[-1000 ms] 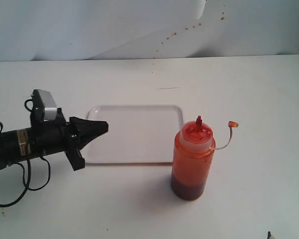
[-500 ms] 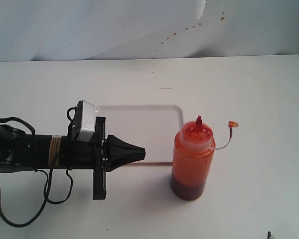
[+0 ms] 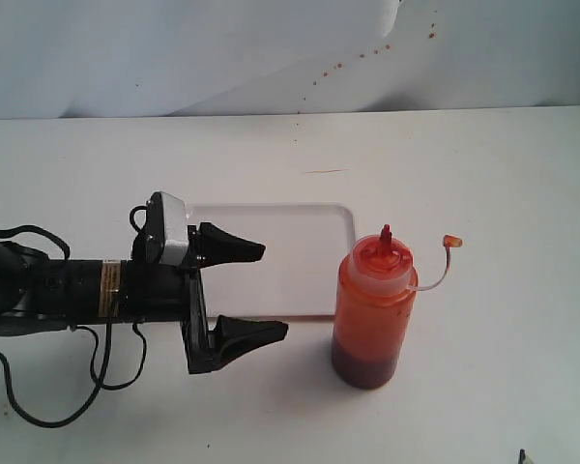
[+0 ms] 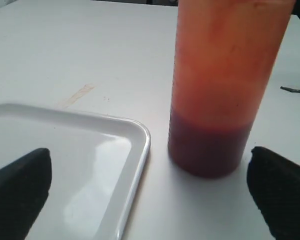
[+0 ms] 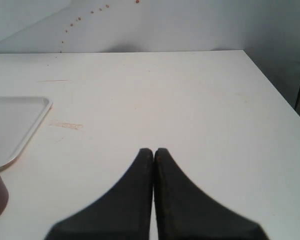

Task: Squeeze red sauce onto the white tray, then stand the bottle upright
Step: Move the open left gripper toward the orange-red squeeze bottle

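Observation:
The bottle (image 3: 372,309) stands upright on the table, orange-red with a darker base, its small cap (image 3: 451,242) dangling on a clear tether. The white tray (image 3: 300,246) lies just left of it, and its surface looks bare; no red sauce blob shows in any view. My left gripper (image 3: 274,290) is open, held sideways over the tray's near right corner, a short gap from the bottle. In the left wrist view the bottle (image 4: 217,90) fills the space ahead between the two fingers (image 4: 22,187), beside the tray (image 4: 65,160). My right gripper (image 5: 153,151) is shut on nothing over bare table.
Dried reddish specks (image 3: 367,50) dot the back wall. A faint reddish streak (image 3: 326,172) marks the table behind the tray. Black cables (image 3: 39,411) trail from the left arm. The table's right edge (image 5: 272,87) drops off beside the right gripper.
The left gripper travelled right and nearer along the tray toward the bottle, then opened its jaws wide. The bottle and tray have not moved.

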### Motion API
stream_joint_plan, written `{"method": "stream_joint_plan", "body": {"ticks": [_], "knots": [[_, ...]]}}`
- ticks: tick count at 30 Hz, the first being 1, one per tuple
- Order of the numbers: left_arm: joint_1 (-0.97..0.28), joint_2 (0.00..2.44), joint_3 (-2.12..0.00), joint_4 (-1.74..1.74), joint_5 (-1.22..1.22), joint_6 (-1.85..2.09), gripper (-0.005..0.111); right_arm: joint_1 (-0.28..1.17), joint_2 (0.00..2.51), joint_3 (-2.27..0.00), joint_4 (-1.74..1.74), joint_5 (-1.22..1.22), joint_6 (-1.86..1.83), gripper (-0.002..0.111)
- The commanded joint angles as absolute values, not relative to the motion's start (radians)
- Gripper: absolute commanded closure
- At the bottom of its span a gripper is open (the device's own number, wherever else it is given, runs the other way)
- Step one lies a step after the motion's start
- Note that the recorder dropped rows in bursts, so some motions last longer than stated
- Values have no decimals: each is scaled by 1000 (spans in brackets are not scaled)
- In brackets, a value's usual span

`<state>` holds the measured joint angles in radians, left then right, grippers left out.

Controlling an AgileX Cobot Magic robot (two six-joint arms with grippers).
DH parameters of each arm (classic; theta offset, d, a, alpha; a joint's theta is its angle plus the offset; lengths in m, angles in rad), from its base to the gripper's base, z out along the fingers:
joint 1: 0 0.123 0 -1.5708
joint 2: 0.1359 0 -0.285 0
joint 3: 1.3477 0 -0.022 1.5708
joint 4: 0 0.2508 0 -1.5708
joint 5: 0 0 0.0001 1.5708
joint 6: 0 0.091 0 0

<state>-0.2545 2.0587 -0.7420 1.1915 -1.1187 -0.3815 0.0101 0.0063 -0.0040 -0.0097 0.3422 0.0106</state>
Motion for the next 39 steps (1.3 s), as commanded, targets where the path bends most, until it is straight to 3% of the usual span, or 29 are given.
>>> {"method": "stream_joint_plan", "body": {"ticks": [1,11,20,26,28,31,39], "knots": [[-261,2061,-750,1127,-1154,-383,3,10,0,0,-7,341,8,108],[-261,2064,-766,971,-1134,-155,3,10,0,0,-7,341,8,108],[-261,2260,-949,1199,-1170,-415,3,10,0,0,-7,341,8,108],[-261,2298,-984,1295,-1221,-377,3,10,0,0,-7,341,8,108],[-261,2304,-1020,1323,-1221,-373,12,10,0,0,-7,341,8,108],[-299,2340,-1085,1383,-1221,-373,44,10,0,0,-7,341,8,108],[-377,2358,-1146,1422,-1221,-391,46,10,0,0,-7,341,8,108]]}}
